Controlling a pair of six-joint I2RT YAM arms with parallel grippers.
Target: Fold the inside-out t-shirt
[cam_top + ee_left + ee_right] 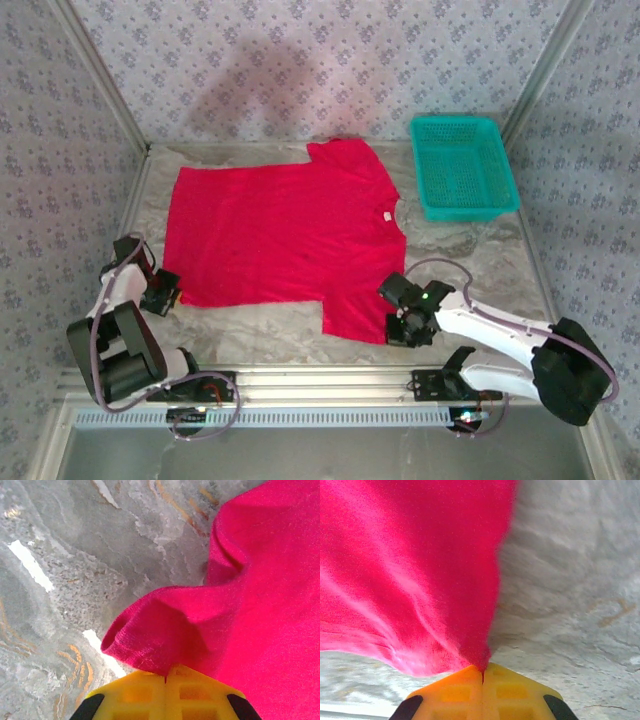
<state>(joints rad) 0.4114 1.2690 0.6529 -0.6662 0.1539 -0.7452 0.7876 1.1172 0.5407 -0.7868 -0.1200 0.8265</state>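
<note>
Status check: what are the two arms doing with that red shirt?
Left end effector shut on red t-shirt, hem corner. Right end effector shut on its near sleeve. Teal mesh basket sits apart.

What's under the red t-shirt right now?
The grey marbled table shows around the t-shirt, which lies spread on it. Anything beneath the cloth is covered; no bulge shows.
</note>
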